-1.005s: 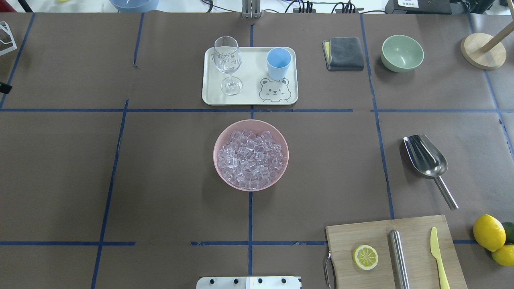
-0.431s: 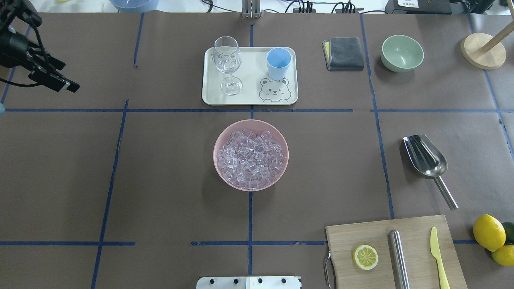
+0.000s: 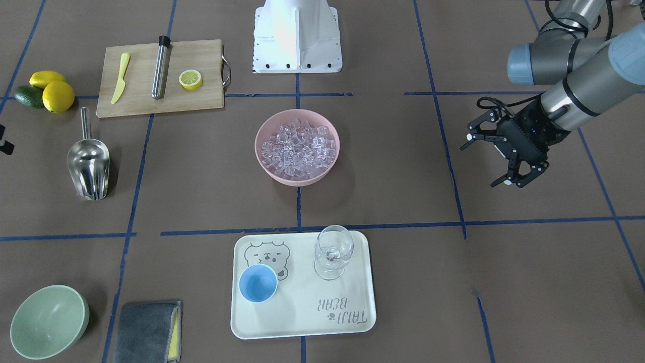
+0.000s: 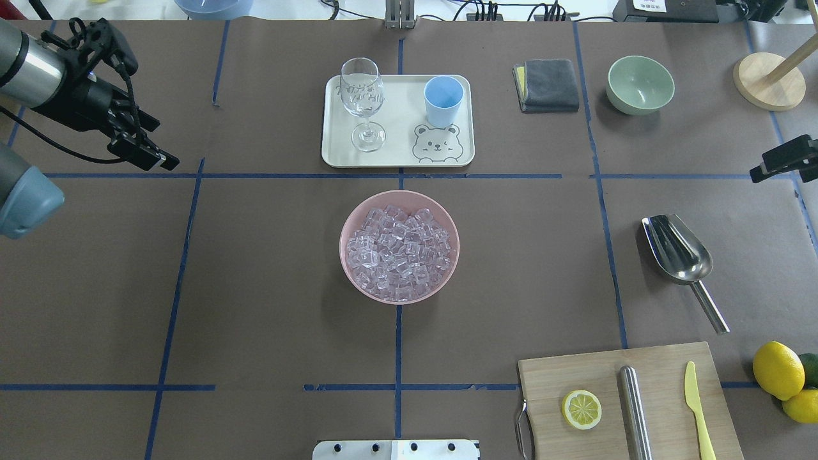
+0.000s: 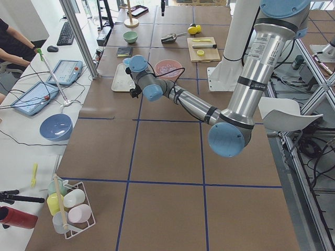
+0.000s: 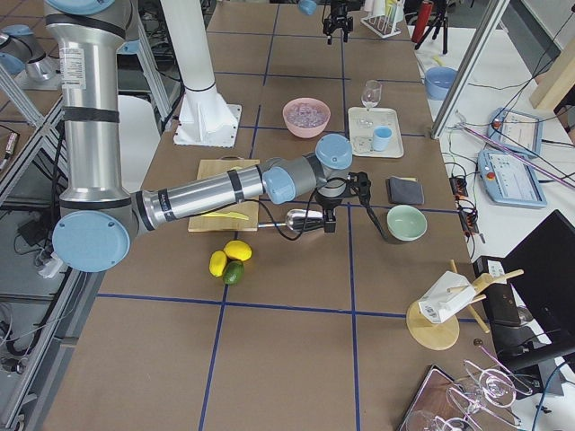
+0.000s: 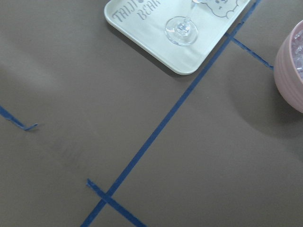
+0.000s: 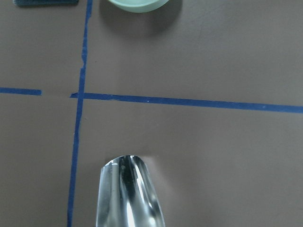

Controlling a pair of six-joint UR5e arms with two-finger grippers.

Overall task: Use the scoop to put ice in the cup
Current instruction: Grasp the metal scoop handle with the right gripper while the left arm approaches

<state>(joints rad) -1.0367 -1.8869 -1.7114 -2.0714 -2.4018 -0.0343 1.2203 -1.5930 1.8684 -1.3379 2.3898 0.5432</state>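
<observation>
The ice (image 4: pixel 399 252) fills a pink bowl (image 4: pixel 399 299) at the table's centre. Behind it, the light-blue cup (image 4: pixel 443 99) stands empty on a cream tray (image 4: pixel 399 121), beside a wine glass (image 4: pixel 362 96). The steel scoop (image 4: pixel 677 252) lies on the table to the right, handle toward the robot; the right wrist view looks down on its mouth (image 8: pixel 130 194). My left gripper (image 3: pixel 486 159) hovers open and empty at the far left. Only a black sliver of the right gripper (image 4: pixel 783 163) shows, up and right of the scoop; it is open.
A cutting board (image 4: pixel 664 377) at the near right holds a lemon slice (image 4: pixel 581 409), a steel tube (image 4: pixel 634 409) and a yellow knife (image 4: pixel 696 406). Lemons (image 4: pixel 778 370) lie beside it. A grey cloth (image 4: pixel 547 84), green bowl (image 4: pixel 640 84) and wooden stand (image 4: pixel 767 80) sit at the back right.
The left arm has swung in from the left edge toward the table's middle, its gripper open. The right gripper's edge has come into view at the right side.
</observation>
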